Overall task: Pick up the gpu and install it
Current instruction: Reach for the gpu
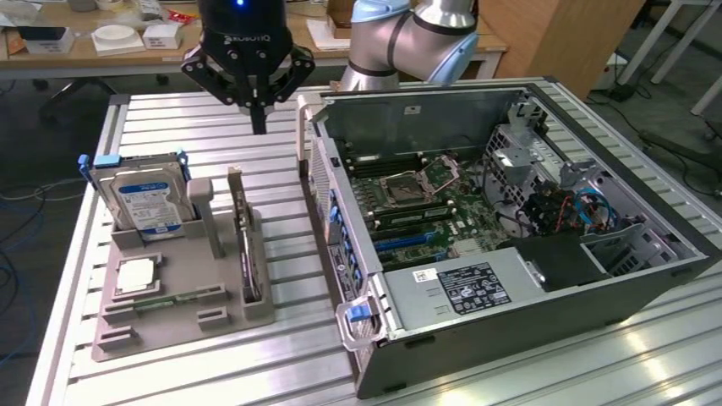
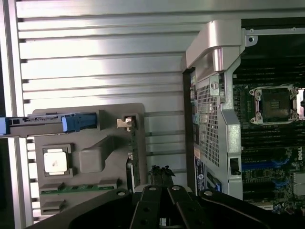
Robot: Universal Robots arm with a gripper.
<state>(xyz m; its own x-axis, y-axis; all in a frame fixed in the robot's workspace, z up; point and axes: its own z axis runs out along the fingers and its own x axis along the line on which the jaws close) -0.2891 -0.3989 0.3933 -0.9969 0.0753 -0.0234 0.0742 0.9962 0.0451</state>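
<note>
The gpu (image 1: 242,247) is standing on its long edge in a slot of the grey holder tray (image 1: 169,334), a thin dark card with its pale metal end strip (image 1: 235,182) pointing toward the far side of the table (image 1: 169,118). It is sitting at the tray's edge nearest the open computer case (image 1: 508,279), with a strip of bare table between the two.

Judging by its build, it is looking light and stiff but fragile; the flat faces are carrying components and the lower edge is carrying the contacts, so the bare upper edge, pinched across the card's thin section near the middle of its length, is looking like the safest hold. A grip near one end would probably be letting it swing.

On the exterior view's left of the card, the silver hard drive (image 1: 141,199) is standing in its own slot; a processor (image 1: 135,275) is lying flat and a green memory stick (image 1: 169,298) is standing on its long edge in front of it.

The gripper (image 1: 259,123) is hovering above the table past the tray's far end, apart from the card. Its fingers are pressed together and are gripping nothing. Inside the case the motherboard (image 1: 423,203) is lying exposed.
</note>
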